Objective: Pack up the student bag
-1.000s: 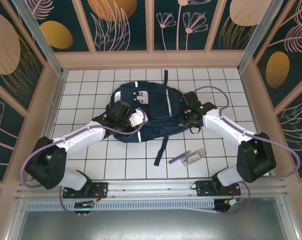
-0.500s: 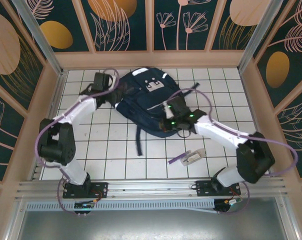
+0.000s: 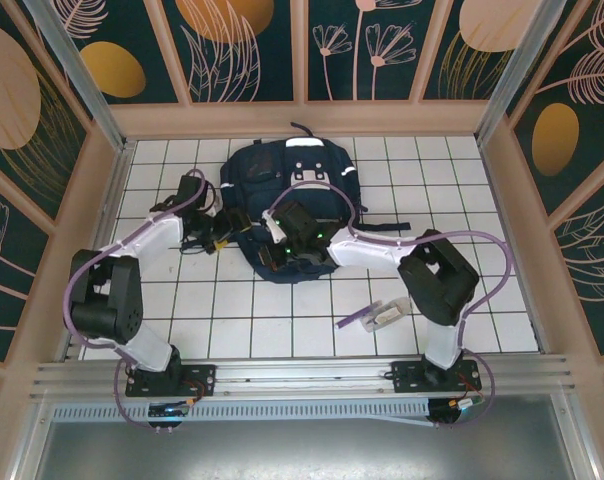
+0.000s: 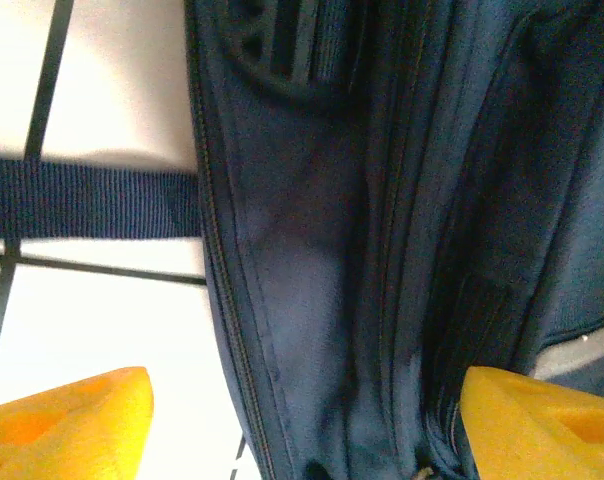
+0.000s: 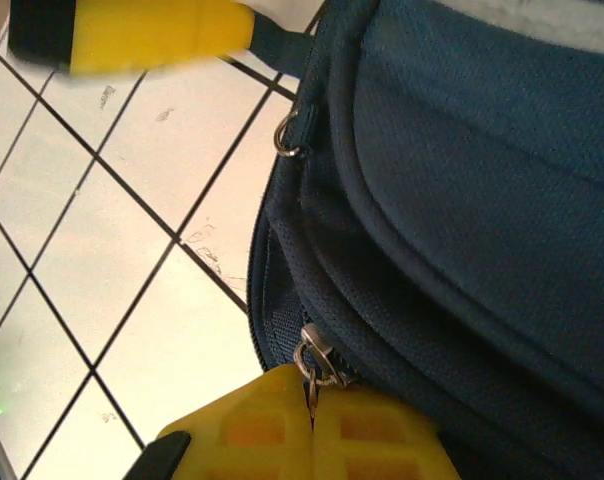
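"While the bag [image 3: 302, 180] is lying flat toward the far middle of the tiled counter [image 3: 232, 320], where are the arms working?"

"The left arm [image 3: 157, 238] is reaching to the bag's left side. The left fingers [image 4: 72, 425] are standing wide apart, one hovering over tile and the other over fabric, clamping nothing. A dark strap [image 4: 82, 200] is running out across the tiles there."

"And the other?"

"The right arm [image 3: 372, 250] is bending in over the bag's near left corner. The right fingers [image 5: 272, 430] are pressing together, and they seem to be pinching a metal zipper pull [image 5: 310, 362], though the close view is making that hard to confirm."
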Robot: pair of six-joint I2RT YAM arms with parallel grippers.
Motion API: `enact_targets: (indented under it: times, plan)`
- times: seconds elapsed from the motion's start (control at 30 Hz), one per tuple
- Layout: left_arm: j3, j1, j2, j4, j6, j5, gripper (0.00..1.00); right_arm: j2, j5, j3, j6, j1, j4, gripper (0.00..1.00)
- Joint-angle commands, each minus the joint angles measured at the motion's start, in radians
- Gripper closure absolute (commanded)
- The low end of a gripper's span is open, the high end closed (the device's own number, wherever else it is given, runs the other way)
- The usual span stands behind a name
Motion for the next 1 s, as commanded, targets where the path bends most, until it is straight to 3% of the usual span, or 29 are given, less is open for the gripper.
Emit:
enact_targets:
  times: [0.0, 0.1, 0.17, 0.2, 0.3, 0.43, 0.53, 0.7, 0.8, 0.9, 0.97]
  plan:
    - [-0.034, -0.024, -0.058, 0.122, -0.123, 0.073, 0.24, 0.017, -0.06, 0.039, -0.044, 0.032, 0.106, 1.0]
    - [-0.087, -0.039, -0.024, 0.19, -0.183, 0.047, 0.4, 0.016, -0.079, 0.037, -0.049, 0.042, 0.122, 1.0]
    - [-0.111, -0.046, 0.01, 0.248, -0.217, 0.05, 0.6, 0.013, -0.071, 0.041, -0.051, 0.045, 0.113, 1.0]
    - [-0.108, -0.049, 0.024, 0.255, -0.218, 0.04, 0.62, 0.009, -0.068, 0.042, -0.051, 0.045, 0.109, 1.0]
    - [-0.073, -0.054, 0.06, 0.248, -0.183, 0.006, 0.74, -0.014, -0.043, 0.03, -0.049, 0.045, 0.075, 1.0]
    - [0.019, -0.051, 0.092, 0.168, -0.059, -0.084, 1.0, -0.073, -0.019, -0.02, -0.059, 0.045, -0.002, 1.0]
    - [0.067, -0.029, 0.097, 0.08, 0.04, -0.128, 1.0, -0.123, 0.039, -0.055, -0.08, 0.031, -0.122, 1.0]
    - [0.101, 0.032, 0.106, 0.03, 0.124, -0.104, 1.0, -0.223, 0.062, -0.158, -0.086, -0.03, -0.249, 1.0]
    - [0.154, 0.038, 0.113, -0.016, 0.204, -0.167, 1.0, -0.275, 0.066, -0.208, -0.091, -0.076, -0.287, 1.0]
    - [0.231, 0.065, 0.185, -0.089, 0.291, -0.24, 1.0, -0.29, 0.175, -0.234, -0.079, -0.138, -0.343, 1.0]
    - [0.285, 0.1, 0.221, -0.12, 0.324, -0.224, 1.0, -0.278, 0.262, -0.23, -0.065, -0.179, -0.385, 1.0]
